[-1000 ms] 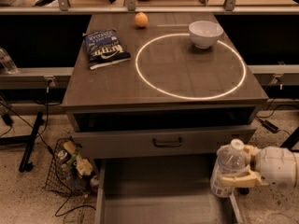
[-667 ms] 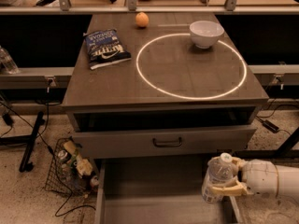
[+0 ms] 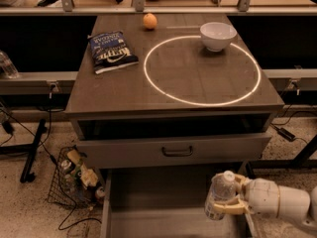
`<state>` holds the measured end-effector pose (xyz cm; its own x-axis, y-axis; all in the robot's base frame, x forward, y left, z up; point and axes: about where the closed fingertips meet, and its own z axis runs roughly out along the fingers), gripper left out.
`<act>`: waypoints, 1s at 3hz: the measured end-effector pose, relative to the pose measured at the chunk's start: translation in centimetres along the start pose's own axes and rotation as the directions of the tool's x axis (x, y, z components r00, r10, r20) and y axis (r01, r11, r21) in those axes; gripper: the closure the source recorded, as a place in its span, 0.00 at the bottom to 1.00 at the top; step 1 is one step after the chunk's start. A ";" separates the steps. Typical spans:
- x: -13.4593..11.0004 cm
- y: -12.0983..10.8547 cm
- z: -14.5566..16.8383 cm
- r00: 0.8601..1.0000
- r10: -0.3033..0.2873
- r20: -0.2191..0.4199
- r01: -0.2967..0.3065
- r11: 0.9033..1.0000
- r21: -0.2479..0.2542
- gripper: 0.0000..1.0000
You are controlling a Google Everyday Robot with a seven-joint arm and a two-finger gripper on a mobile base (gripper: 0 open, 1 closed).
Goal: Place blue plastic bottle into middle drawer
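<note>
- Gripper [image 3: 227, 195]: at the lower right of the view, on a white arm that enters from the right edge. Its two tan fingers [image 3: 232, 210] are closed around the blue plastic bottle [image 3: 217, 198], one above and one below the body.
- Blue plastic bottle: held in the gripper, tilted, with the white cap up and to the right and the base down and to the left. It lies over the right side of the middle drawer [image 3: 158, 205]. Contact with the drawer floor cannot be determined.
- Middle drawer: pulled out, directly left of and beneath the gripper, showing a plain grey floor.
- Drawer front [image 3: 148, 152] with black handle [image 3: 177, 151]: above and left of the gripper.
- Table top [image 3: 114, 90]: well above the gripper, bearing a glowing ring [image 3: 145, 69].
- White bowl [image 3: 217, 35]: far above the gripper, on the ring's upper edge.
- Orange [image 3: 149, 21] and chip bag [image 3: 112, 51]: far up and left of the gripper.
- Wire basket [image 3: 74, 181]: on the floor, well to the left of the gripper.
</note>
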<state>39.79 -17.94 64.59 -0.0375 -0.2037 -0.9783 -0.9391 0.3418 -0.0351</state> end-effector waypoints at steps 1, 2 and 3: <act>4.7 -0.2 3.0 1.000 -0.013 0.023 0.012 0.999 0.048 1.00; 7.7 -0.8 5.4 0.999 -0.035 0.020 0.034 0.998 0.050 1.00; 10.6 -1.6 7.7 0.998 -0.068 0.012 0.068 0.997 0.032 1.00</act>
<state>43.50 -13.57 52.70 0.0306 -0.2157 -0.9760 -0.9280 0.3565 -0.1079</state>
